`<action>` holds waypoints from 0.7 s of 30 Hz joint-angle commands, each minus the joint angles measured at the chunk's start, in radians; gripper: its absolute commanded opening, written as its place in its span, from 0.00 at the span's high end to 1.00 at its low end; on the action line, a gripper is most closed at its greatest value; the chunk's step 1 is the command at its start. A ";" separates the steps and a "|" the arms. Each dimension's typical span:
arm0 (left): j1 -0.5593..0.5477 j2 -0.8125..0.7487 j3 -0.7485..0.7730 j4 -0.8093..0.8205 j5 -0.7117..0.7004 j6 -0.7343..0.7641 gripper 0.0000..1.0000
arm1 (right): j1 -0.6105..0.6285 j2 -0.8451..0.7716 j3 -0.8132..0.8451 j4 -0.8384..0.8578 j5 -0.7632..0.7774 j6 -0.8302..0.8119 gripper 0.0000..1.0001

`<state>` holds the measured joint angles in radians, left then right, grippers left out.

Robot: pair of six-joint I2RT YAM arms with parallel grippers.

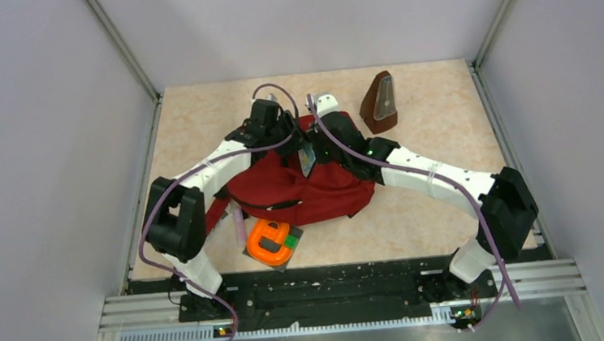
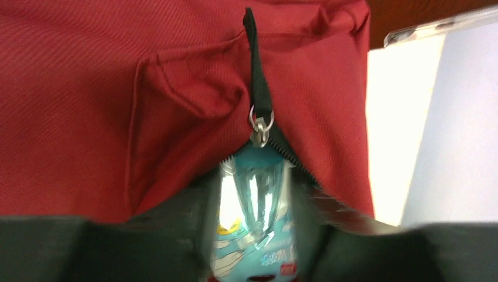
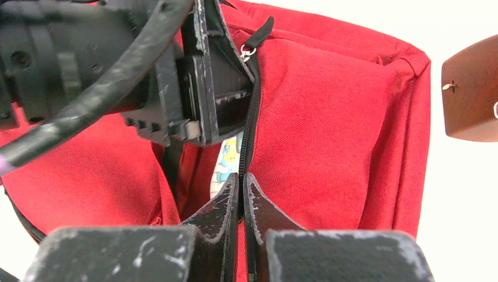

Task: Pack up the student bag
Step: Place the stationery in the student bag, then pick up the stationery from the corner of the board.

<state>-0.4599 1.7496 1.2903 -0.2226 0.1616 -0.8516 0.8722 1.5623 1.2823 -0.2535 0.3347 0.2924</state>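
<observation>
The dark red student bag (image 1: 317, 192) lies in the middle of the table, its black zipper partly undone. My left gripper (image 1: 290, 139) is partly open around a glossy teal packet (image 2: 258, 194), whose far end sits in the gap just below the metal zipper pull (image 2: 260, 126). The packet's tip (image 3: 230, 157) shows inside the opening, under the left gripper's head (image 3: 199, 88). My right gripper (image 3: 242, 179) is shut on the black zipper edge (image 3: 249, 132) of the bag, holding that side of the opening. Both grippers meet over the bag's far end.
A brown pyramid-shaped metronome (image 1: 380, 103) stands at the back right, close to the bag's corner (image 3: 473, 94). An orange object (image 1: 269, 242) on a green and grey item lies at the bag's near left side. A dark red strap (image 1: 221, 213) trails left.
</observation>
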 commanded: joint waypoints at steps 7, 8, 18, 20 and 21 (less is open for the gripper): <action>0.015 -0.368 -0.127 -0.183 -0.143 0.226 0.24 | -0.010 -0.042 0.003 0.020 0.022 0.025 1.00; 0.026 -0.410 -0.147 -0.217 -0.176 0.234 0.23 | -0.011 -0.044 0.003 0.019 0.022 0.025 1.00; 0.406 -0.772 -0.359 -0.506 -0.293 0.161 0.16 | -0.030 -0.066 -0.027 0.044 0.016 0.033 1.00; 0.501 -0.791 -0.395 -0.520 -0.274 0.148 0.13 | -0.040 -0.065 -0.029 0.047 0.007 0.036 1.00; 0.551 -0.795 -0.419 -0.507 -0.239 0.140 0.13 | -0.043 -0.064 -0.030 0.049 0.001 0.036 1.00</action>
<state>-0.0402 0.9836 0.9318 -0.6479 -0.0761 -0.6777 0.8558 1.5517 1.2556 -0.2489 0.3378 0.3183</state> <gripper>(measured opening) 0.859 0.007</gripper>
